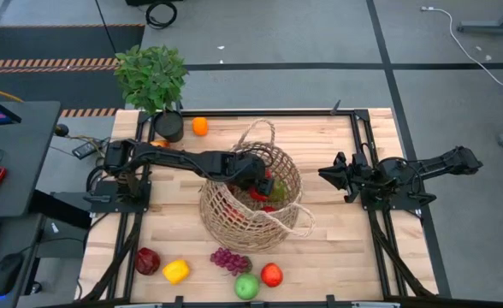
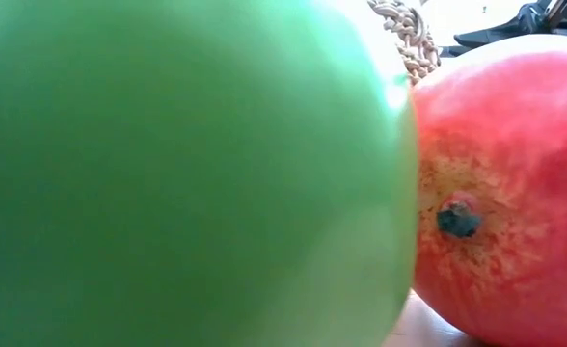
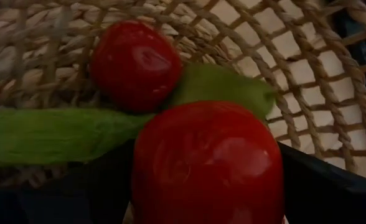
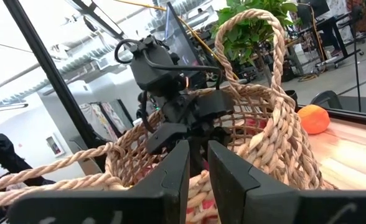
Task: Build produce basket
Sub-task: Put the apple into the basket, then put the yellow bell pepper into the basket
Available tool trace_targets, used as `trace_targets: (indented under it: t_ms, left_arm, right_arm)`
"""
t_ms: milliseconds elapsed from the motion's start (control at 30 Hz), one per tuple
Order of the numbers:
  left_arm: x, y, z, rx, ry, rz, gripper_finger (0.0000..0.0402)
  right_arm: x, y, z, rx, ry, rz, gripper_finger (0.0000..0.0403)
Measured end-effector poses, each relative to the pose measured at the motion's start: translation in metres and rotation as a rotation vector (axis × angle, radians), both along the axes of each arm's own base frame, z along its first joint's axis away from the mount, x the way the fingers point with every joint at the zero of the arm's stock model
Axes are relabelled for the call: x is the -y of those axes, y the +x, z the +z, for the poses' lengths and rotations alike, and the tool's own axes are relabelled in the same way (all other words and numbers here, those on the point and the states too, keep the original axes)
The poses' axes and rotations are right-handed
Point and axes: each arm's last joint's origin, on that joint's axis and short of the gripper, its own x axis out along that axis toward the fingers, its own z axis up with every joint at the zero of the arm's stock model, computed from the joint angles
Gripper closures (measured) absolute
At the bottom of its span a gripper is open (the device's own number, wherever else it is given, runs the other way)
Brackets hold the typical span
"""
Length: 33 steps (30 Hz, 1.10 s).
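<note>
Wicker basket [image 1: 250, 198] sits mid-table as the left gripper [image 1: 260, 185] reaches inside, clamped on a red apple [image 3: 208, 163]; right gripper [image 1: 330, 174], fingers slightly apart, waits beside the rim, table edges unobstructed.

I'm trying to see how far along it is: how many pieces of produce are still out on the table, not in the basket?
7: two orange pieces by the plant pot, and near the front edge a dark red apple, yellow pepper, grapes, green apple and red fruit. Others may be hidden.

No legible text anywhere.
</note>
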Motion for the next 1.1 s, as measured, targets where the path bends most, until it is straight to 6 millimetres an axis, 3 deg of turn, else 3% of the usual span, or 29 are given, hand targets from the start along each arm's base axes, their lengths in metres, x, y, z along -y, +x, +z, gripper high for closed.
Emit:
trace_targets:
  t_ms: [300,533,700,900,1100]
  left_arm:
    - [-0.001,0.0,0.0,0.001,-0.053,-0.046,0.0071]
    - [-0.001,0.0,0.0,0.002,-0.085,-0.112,0.0013]
    - [-0.001,0.004,0.003,0.054,-0.107,-0.135,0.0009]
    - [-0.004,0.016,0.035,0.353,-0.049,-0.21,0.001]
    - [-0.017,0.01,0.074,0.557,0.064,-0.216,0.001]
  right_arm:
    - [0.0,0.0,0.0,-0.001,0.0,0.0,0.0338]
    - [0.0,0.0,0.0,-0.001,0.0,0.0,0.0338]
    - [0.0,0.0,0.0,-0.001,0.0,0.0,0.0338]
    - [0.0,0.0,0.0,-0.001,0.0,0.0,0.0338]
    - [0.0,0.0,0.0,-0.001,0.0,0.0,0.0338]
